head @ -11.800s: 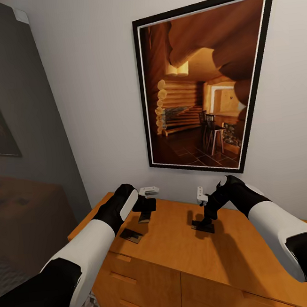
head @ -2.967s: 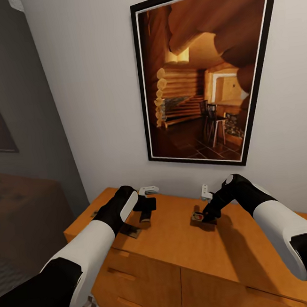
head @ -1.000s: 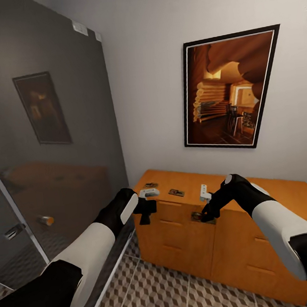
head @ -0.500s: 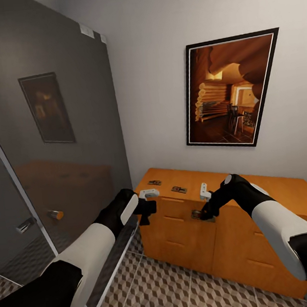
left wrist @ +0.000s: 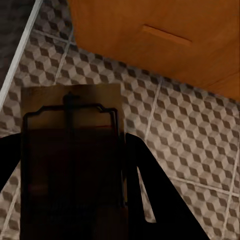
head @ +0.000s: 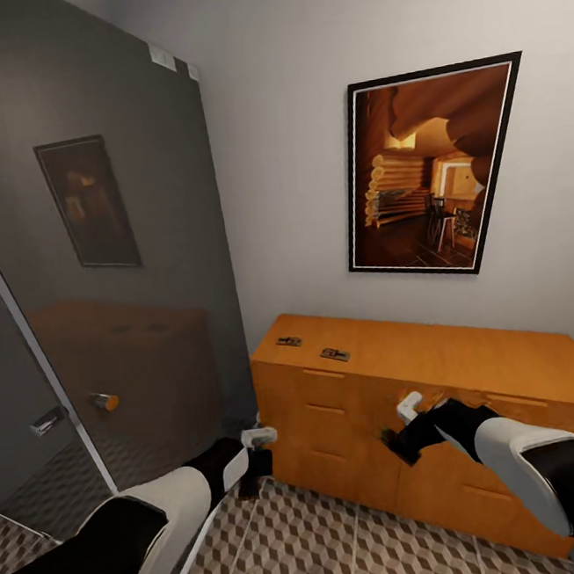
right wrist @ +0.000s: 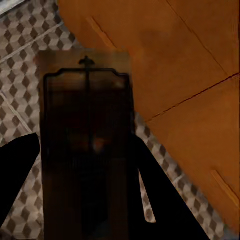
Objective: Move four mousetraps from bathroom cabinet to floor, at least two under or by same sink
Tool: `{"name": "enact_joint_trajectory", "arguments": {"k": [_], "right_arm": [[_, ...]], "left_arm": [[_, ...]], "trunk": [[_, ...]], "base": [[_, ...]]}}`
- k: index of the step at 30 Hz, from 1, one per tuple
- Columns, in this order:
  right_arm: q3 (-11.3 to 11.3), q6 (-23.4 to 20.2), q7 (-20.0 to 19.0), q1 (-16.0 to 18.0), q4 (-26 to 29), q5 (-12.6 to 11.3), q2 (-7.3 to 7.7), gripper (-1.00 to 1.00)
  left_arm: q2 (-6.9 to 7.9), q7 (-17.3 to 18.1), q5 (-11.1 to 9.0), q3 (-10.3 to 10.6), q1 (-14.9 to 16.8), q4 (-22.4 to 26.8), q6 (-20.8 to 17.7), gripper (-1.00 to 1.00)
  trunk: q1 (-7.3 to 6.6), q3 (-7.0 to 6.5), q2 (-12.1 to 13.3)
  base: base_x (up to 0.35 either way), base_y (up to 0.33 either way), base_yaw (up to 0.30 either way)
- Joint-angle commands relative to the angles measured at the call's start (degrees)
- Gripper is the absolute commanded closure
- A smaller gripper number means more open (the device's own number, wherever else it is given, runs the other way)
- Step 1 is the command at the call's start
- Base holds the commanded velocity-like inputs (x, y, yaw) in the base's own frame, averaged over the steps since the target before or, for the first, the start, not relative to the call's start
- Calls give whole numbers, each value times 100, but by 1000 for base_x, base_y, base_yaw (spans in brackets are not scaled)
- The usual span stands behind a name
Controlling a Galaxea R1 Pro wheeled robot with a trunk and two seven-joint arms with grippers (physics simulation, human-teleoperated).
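Observation:
Two mousetraps (head: 288,342) (head: 335,353) lie on the left end of the orange-brown cabinet (head: 471,360). My left gripper (head: 256,469) hangs low by the cabinet's left corner, over the cube-patterned bathroom floor (head: 331,539). In the left wrist view a brown mousetrap (left wrist: 70,145) with a dark wire frame is clamped between the black fingers (left wrist: 150,190), above the floor tiles (left wrist: 195,130). My right gripper (head: 397,446) is low in front of the drawer fronts, shut on another mousetrap (right wrist: 87,135), with the cabinet front (right wrist: 180,60) behind it. The sink is out of view.
A dark tinted glass shower wall (head: 115,252) with a round door handle (head: 103,401) stands on the left, its white base rail along the floor. A framed log-cabin picture (head: 434,170) hangs above the cabinet. Drawer handles (left wrist: 165,35) project from the cabinet front.
Both arms have dropped from cabinet-top height to low in front of the cabinet, each still holding its mousetrap. The two mousetraps on the cabinet have stayed put.

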State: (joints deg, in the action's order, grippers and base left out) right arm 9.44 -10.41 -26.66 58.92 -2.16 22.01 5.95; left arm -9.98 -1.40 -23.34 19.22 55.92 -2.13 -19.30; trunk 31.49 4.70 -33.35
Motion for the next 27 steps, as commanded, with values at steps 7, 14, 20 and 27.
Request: {"name": "enact_joint_trajectory", "arguments": {"k": [7,14,20,27], "right_arm": [[-24,479,1143,-1215,-208,-900,4,100],[-23,1495,2561,-2393,-223,-1913,35,100],[-21,1642,2827,-2654,-224,-2190,31,100],[-14,1691,2873,-2699,-212,-2198,26,100]], "left_arm": [[37,-3,16,-6,-986,-227,585,100],[662,31,-14,-6,-2067,-243,1535,100],[1060,3,-94,-56,-2589,-239,2316,100],[1279,-30,-525,-116,-2661,-220,2424,100]], "trunk": [[0,-3,0],[0,-3,0],[0,-3,0],[0,-3,0]], "base": [[0,0,0],[0,0,0],[0,0,0],[0,0,0]]}}
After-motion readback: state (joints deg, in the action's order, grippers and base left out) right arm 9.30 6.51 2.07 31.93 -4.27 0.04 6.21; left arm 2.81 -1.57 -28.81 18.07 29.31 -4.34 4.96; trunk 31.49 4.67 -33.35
